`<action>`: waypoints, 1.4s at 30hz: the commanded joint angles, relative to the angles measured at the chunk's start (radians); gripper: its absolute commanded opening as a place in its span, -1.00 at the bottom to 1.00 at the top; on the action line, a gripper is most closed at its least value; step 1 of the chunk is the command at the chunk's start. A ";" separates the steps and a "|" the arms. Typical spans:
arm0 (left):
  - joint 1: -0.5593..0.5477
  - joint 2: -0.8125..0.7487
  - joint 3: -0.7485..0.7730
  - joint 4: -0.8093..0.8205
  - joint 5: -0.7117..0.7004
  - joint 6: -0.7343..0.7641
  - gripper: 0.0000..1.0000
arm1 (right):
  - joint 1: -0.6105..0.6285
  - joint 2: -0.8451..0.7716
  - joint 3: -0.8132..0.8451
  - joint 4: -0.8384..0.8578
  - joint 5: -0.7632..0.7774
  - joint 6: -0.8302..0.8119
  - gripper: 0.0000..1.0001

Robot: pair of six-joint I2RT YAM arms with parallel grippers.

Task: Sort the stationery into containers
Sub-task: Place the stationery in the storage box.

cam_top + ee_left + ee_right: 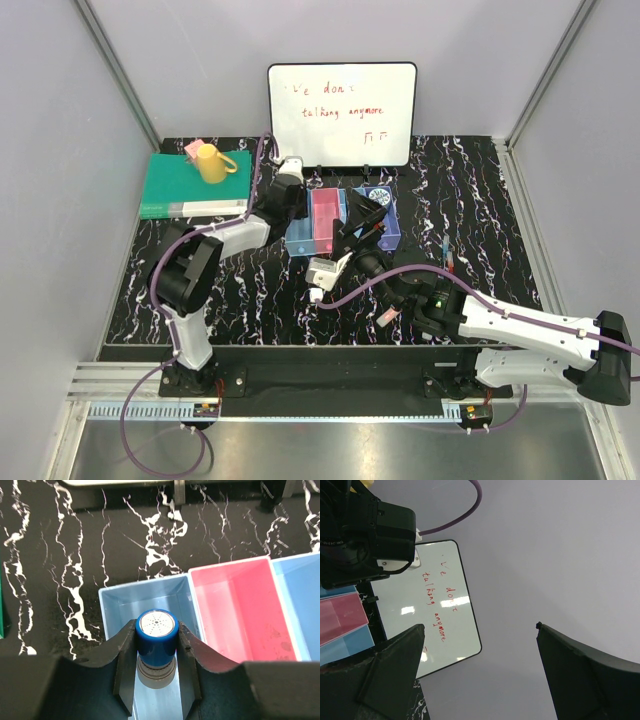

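I see the black marbled bench with a whiteboard standing at its far edge, red handwriting on it. Far left lies a green book with a yellow mug on top. Mid-bench sits the row of joined bins; in the left wrist view I make out the end blue bin and the pink-red bin beside it, sharing a wall. My left arm reaches to that blue end; its left pincer is clamped on a blue-capped marker, held upright with cap toward the camera, directly over the blue bin's interior. The right pincer points up at the whiteboard and wall, its fingers spread wide with nothing between them. A round blue-white patterned roll rests at the far right end of the bins. A thin pen lies right of the bins, and a small pink item lies nearer the arm bases, well apart from the bins.
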 commanded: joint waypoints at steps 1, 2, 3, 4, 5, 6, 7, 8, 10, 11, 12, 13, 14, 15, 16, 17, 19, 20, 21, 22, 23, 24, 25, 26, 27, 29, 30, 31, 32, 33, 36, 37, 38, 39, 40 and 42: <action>-0.006 0.015 0.019 0.067 0.014 -0.016 -1.00 | 0.003 -0.025 0.002 0.041 0.011 0.014 1.00; -0.008 0.018 0.019 0.064 0.016 -0.016 -1.00 | 0.003 -0.025 0.002 0.044 0.009 0.014 1.00; -0.008 0.026 0.023 0.066 0.019 -0.019 -1.00 | 0.001 -0.026 -0.002 0.044 0.009 0.014 1.00; -0.006 0.029 0.029 0.051 0.022 -0.021 -1.00 | 0.001 -0.025 -0.003 0.047 0.009 0.014 1.00; -0.008 0.034 0.031 0.049 0.023 -0.021 -1.00 | 0.001 -0.025 -0.006 0.048 0.006 0.012 1.00; -0.008 0.035 0.034 0.049 0.034 -0.021 -1.00 | 0.003 -0.026 -0.004 0.051 0.006 0.012 1.00; -0.008 0.037 0.036 0.044 0.039 -0.022 -1.00 | 0.001 -0.025 -0.007 0.053 0.006 0.009 1.00; -0.009 0.038 0.036 0.043 0.037 -0.024 -1.00 | 0.003 -0.025 -0.007 0.055 0.005 0.009 1.00; -0.009 0.040 0.036 0.043 0.040 -0.022 -1.00 | 0.001 -0.025 -0.007 0.055 0.006 0.007 0.99; -0.009 0.041 0.036 0.043 0.043 -0.022 -1.00 | 0.001 -0.026 -0.007 0.055 0.006 0.007 1.00; -0.009 0.041 0.037 0.043 0.043 -0.022 -0.98 | 0.003 -0.026 -0.007 0.056 0.006 0.007 1.00; -0.011 0.040 0.036 0.043 0.045 -0.021 -0.95 | 0.000 -0.026 -0.007 0.055 0.006 0.007 1.00; -0.011 0.041 0.036 0.043 0.045 -0.019 -0.93 | 0.001 -0.026 -0.009 0.055 0.008 0.007 1.00; -0.009 0.038 0.036 0.043 0.045 -0.019 -0.91 | 0.001 -0.028 -0.009 0.055 0.006 0.006 0.99; -0.011 0.037 0.034 0.044 0.045 -0.018 -0.86 | 0.003 -0.028 -0.010 0.056 0.005 0.004 0.99; -0.011 0.038 0.033 0.044 0.049 -0.016 -0.84 | 0.001 -0.028 -0.012 0.056 0.005 0.004 0.99; -0.011 0.035 0.034 0.044 0.052 -0.016 -0.74 | 0.001 -0.026 -0.013 0.059 0.005 0.004 1.00; -0.011 0.035 0.034 0.046 0.054 -0.015 -0.74 | 0.000 -0.025 -0.013 0.059 0.003 0.001 1.00; -0.011 0.035 0.034 0.046 0.054 -0.015 -0.77 | 0.000 -0.026 -0.015 0.061 0.003 0.003 1.00; -0.011 0.035 0.034 0.049 0.054 -0.015 -0.79 | 0.000 -0.026 -0.015 0.061 0.003 0.003 0.99; -0.011 0.035 0.034 0.047 0.053 -0.015 -0.78 | 0.000 -0.028 -0.015 0.061 0.003 0.001 1.00; -0.011 0.035 0.034 0.047 0.051 -0.015 -0.78 | 0.000 -0.028 -0.016 0.061 0.003 0.001 1.00; -0.012 0.035 0.034 0.047 0.054 -0.013 -0.80 | 0.000 -0.028 -0.016 0.061 0.003 0.001 0.99; -0.011 0.035 0.037 0.047 0.054 -0.013 -0.82 | 0.000 -0.029 -0.016 0.061 0.004 0.000 1.00; -0.011 0.035 0.039 0.047 0.054 -0.012 -0.83 | 0.000 -0.029 -0.016 0.061 0.005 0.001 1.00; -0.011 0.035 0.040 0.047 0.054 -0.009 -0.82 | 0.000 -0.029 -0.016 0.062 0.005 0.001 1.00; -0.011 0.037 0.040 0.047 0.053 -0.007 -0.82 | 0.000 -0.031 -0.016 0.061 0.005 0.001 1.00; -0.011 0.037 0.040 0.046 0.049 -0.006 -0.80 | 0.000 -0.029 -0.018 0.061 0.005 0.000 0.99; -0.011 0.037 0.042 0.046 0.049 -0.004 -0.73 | 0.001 -0.032 -0.016 0.062 0.005 0.001 1.00; -0.011 0.037 0.043 0.046 0.049 -0.001 -0.69 | 0.000 -0.031 -0.016 0.061 0.005 0.000 1.00; -0.011 0.040 0.045 0.047 0.049 0.002 -0.70 | 0.000 -0.031 -0.018 0.061 0.005 0.000 1.00; -0.012 0.041 0.046 0.047 0.048 0.002 -0.70 | 0.000 -0.029 -0.019 0.061 0.005 0.000 1.00; -0.011 0.041 0.046 0.047 0.046 0.002 -0.70 | 0.000 -0.032 -0.019 0.061 0.005 0.000 1.00; -0.011 0.041 0.048 0.049 0.048 0.004 -0.72 | 0.000 -0.032 -0.019 0.061 0.005 0.000 1.00; -0.011 0.043 0.049 0.046 0.045 0.004 -0.72 | 0.000 -0.034 -0.021 0.061 0.005 0.000 1.00; -0.011 0.041 0.048 0.049 0.037 0.004 -1.00 | 0.001 -0.034 -0.021 0.062 0.005 0.000 1.00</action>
